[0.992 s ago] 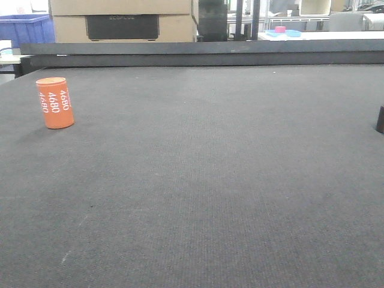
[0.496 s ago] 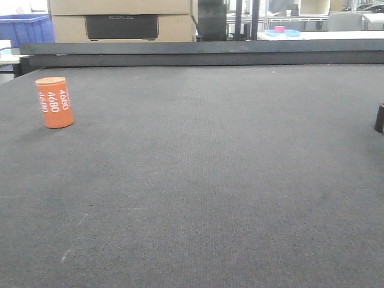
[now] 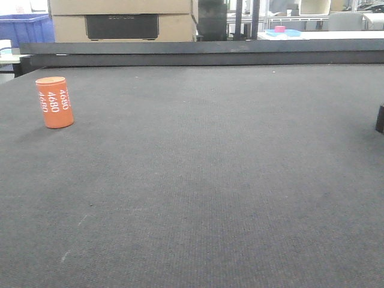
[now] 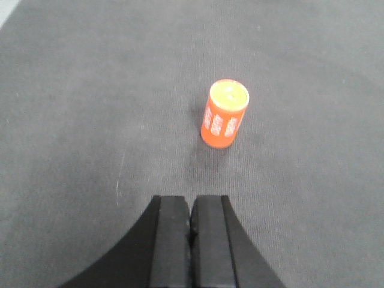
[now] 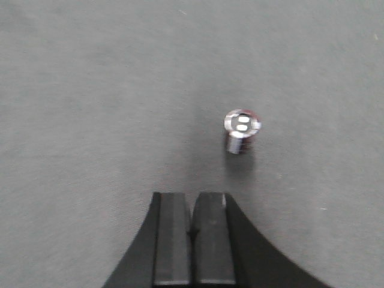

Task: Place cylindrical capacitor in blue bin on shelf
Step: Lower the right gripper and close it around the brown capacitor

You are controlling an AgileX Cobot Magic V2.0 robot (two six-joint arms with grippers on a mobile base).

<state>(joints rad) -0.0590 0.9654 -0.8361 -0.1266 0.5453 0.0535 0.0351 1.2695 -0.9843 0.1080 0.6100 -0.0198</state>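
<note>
The battery cell (image 3: 54,102) is an orange cylinder with white "4680" print. It stands upright at the far left of the dark grey mat (image 3: 204,180). In the left wrist view it (image 4: 224,113) stands ahead and slightly right of my left gripper (image 4: 191,199), which is shut, empty and well short of it. My right gripper (image 5: 192,195) is shut and empty. Neither gripper shows in the front view. A blue bin (image 3: 24,27) sits in the far left background. The steel shelf shows in the far background.
The cylindrical capacitor, a small dark cylinder with a shiny top (image 5: 242,131), stands ahead and right of my right gripper; it shows at the front view's right edge (image 3: 380,119). A raised dark rail (image 3: 204,53) borders the mat's far side, with cardboard boxes (image 3: 120,21) behind.
</note>
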